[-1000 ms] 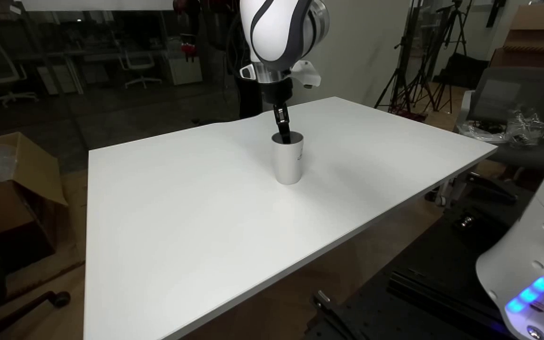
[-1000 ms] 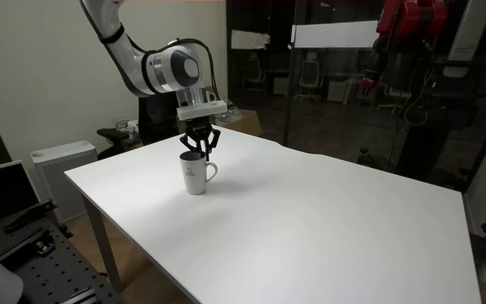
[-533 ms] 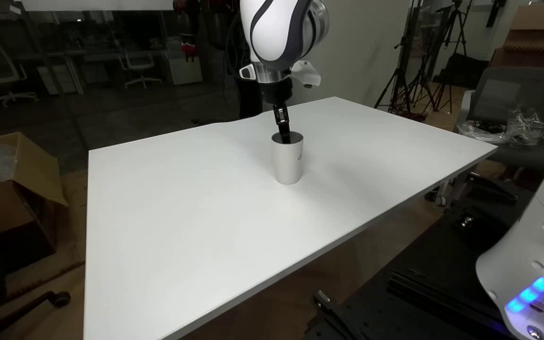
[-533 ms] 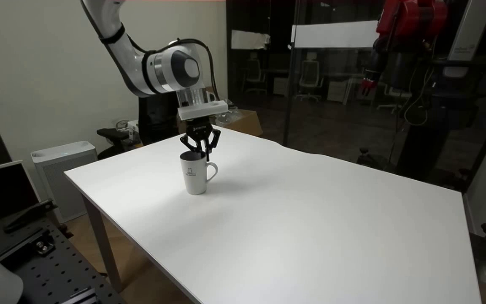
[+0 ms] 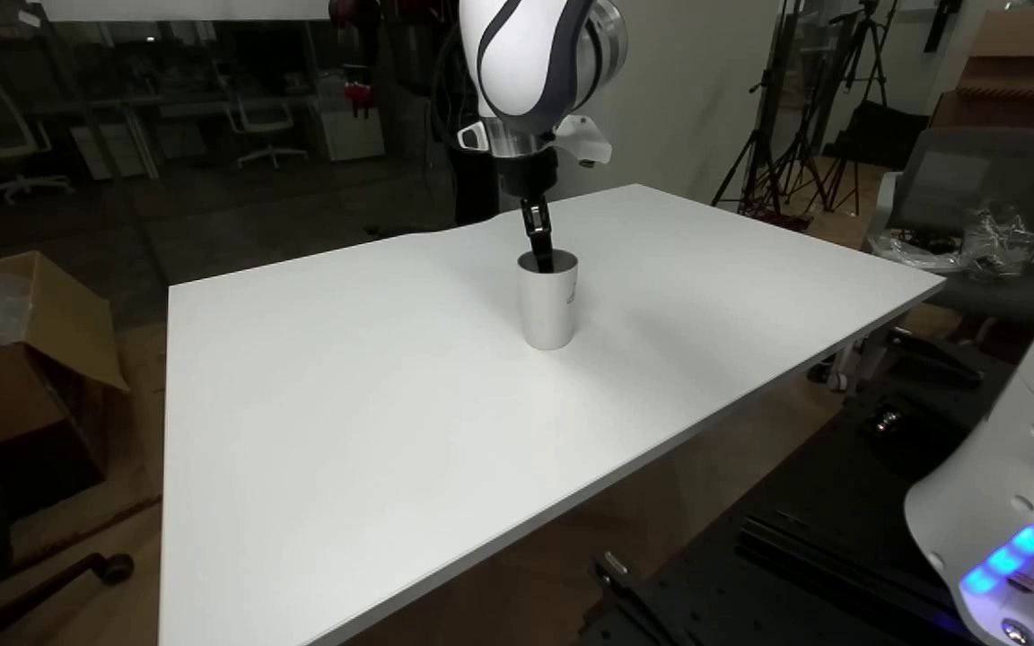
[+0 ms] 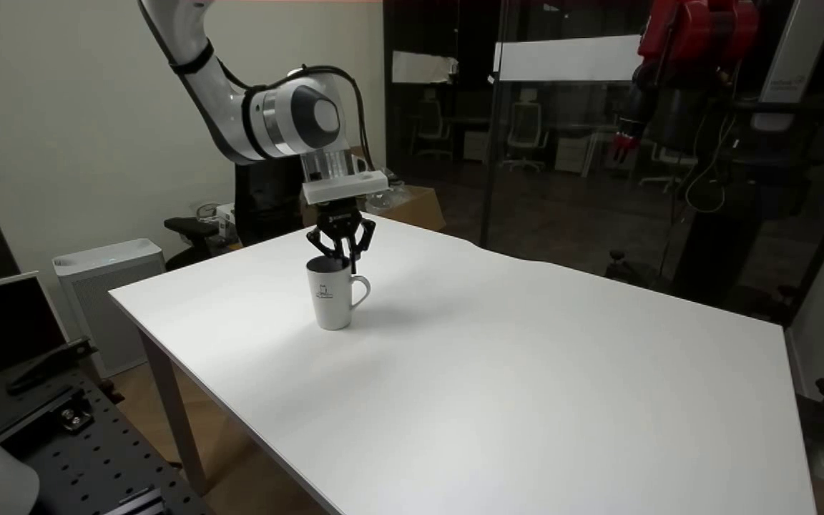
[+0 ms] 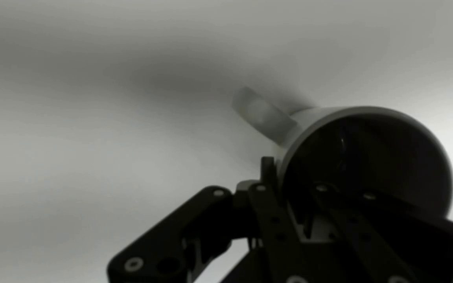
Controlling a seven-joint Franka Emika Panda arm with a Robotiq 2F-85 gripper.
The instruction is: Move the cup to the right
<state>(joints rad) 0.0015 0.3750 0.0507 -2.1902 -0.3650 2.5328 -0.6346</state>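
The cup is a white mug with a handle, a small printed mark and a dark inside. It stands upright on the white table in both exterior views [image 5: 548, 309] [image 6: 330, 304]. In the wrist view the cup [image 7: 383, 157] lies at the right, its handle pointing up-left. My gripper [image 6: 348, 265] points down over the rim on the handle side; it also shows in an exterior view [image 5: 542, 256] and in the wrist view [image 7: 282, 177]. One finger is inside the cup, the other outside, closed on the wall between them. The inner fingertip is hidden in the dark interior.
The white table [image 6: 526, 372] has a wavy far edge and a straight edge on the robot base [image 5: 1002, 502] side. A cardboard box [image 5: 32, 359] and an office chair [image 5: 993, 197] stand on the floor around it.
The arm, gripper and cup have shifted together very slightly to the right in both exterior views. The gripper's hold on the cup wall looks the same.
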